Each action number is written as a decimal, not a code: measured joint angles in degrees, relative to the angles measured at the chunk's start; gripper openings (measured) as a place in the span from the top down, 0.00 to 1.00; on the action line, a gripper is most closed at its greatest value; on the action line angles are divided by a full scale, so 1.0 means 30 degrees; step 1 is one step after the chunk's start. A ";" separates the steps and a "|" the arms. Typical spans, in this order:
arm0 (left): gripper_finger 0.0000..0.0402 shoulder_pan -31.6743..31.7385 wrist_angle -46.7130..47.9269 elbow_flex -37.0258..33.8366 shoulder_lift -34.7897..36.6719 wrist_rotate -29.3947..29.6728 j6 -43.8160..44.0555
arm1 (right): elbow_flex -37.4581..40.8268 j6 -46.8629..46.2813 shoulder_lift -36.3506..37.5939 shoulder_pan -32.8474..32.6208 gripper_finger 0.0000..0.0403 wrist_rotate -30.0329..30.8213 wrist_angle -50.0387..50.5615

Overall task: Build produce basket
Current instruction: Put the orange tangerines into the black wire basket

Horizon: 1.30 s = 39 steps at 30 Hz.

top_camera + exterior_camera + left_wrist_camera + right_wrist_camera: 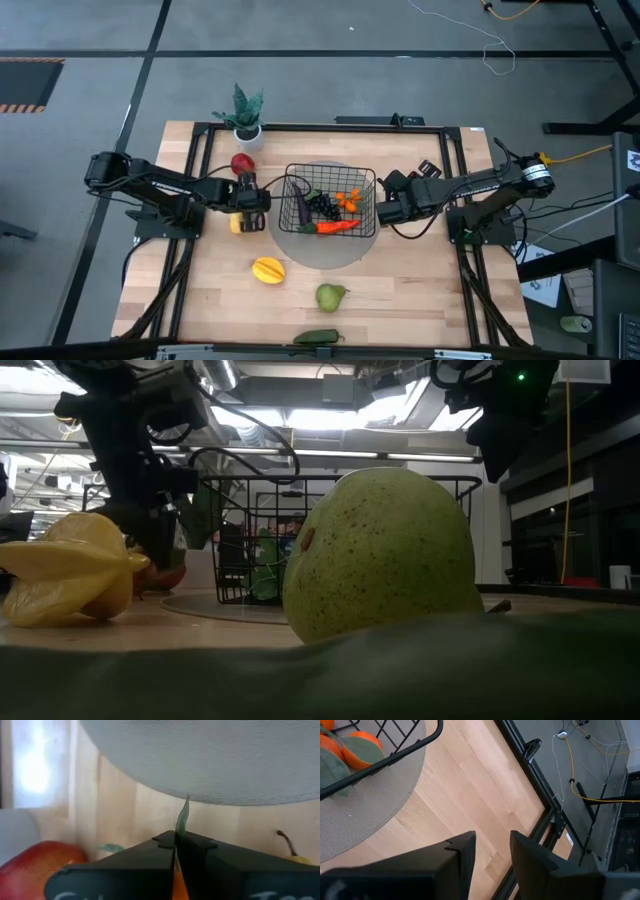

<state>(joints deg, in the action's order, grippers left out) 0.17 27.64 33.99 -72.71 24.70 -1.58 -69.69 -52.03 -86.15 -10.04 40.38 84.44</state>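
The black wire basket [330,198] stands on a grey round disc [325,250] and holds dark grapes, oranges and a chili pepper. Just left of it, my left gripper [252,206] is shut on a small orange fruit with a green leaf [183,817]. A red apple [242,163] lies on its far side and a yellow stemmed fruit [237,223] on its near side. A yellow star fruit [268,270], a green pear [332,296] and a dark green vegetable [318,337] lie on the table nearer the front. My right gripper [492,851] hangs open right of the basket. My left gripper pinches the thin green leaf [182,822] between its two shut fingers, and the leaf's tip sticks out past the fingertips. A strip of orange [176,879] shows in the slit farther back. The fingers slant down from the table's left. They hide how the fruit rests.
A potted green plant [243,118] stands at the table's far edge, behind the apple. A black frame [200,150] runs around the tabletop. Bare wood lies right of the disc under my right gripper [470,795].
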 joint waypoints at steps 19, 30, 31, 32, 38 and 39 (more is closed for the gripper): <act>1.00 -0.1519 0.8686 1.1188 0.0248 0.7595 -0.0131 | 0.0000 0.0000 0.0000 0.0004 0.70 0.0015 -0.0007; 1.00 -0.1684 0.0762 1.2186 0.0248 0.3744 -0.4569 | 0.0000 0.0000 0.0000 0.0000 0.70 0.0010 -0.0010; 1.00 -0.1684 0.0543 1.2184 0.0188 0.2993 -0.4805 | 0.0000 0.0000 0.0000 0.0000 0.70 0.0013 -0.0007; 0.99 -0.1684 0.0263 1.2186 0.0031 0.2373 -0.5058 | 0.0000 0.0000 0.0000 0.0000 0.70 0.0015 -0.0008; 0.88 -0.1639 -0.0596 1.2187 -0.0762 0.1730 -0.5950 | -0.0007 0.0000 0.0000 0.0000 0.70 0.0007 -0.0115; 0.86 -0.1584 -0.0594 1.2171 -0.0903 0.1737 -0.6033 | -0.0015 -0.0009 0.0007 0.0007 0.70 0.0007 -0.0134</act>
<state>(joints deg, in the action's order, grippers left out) -4.59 25.85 70.50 -75.42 29.91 -19.68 -69.73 -52.06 -86.13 -10.02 40.40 84.04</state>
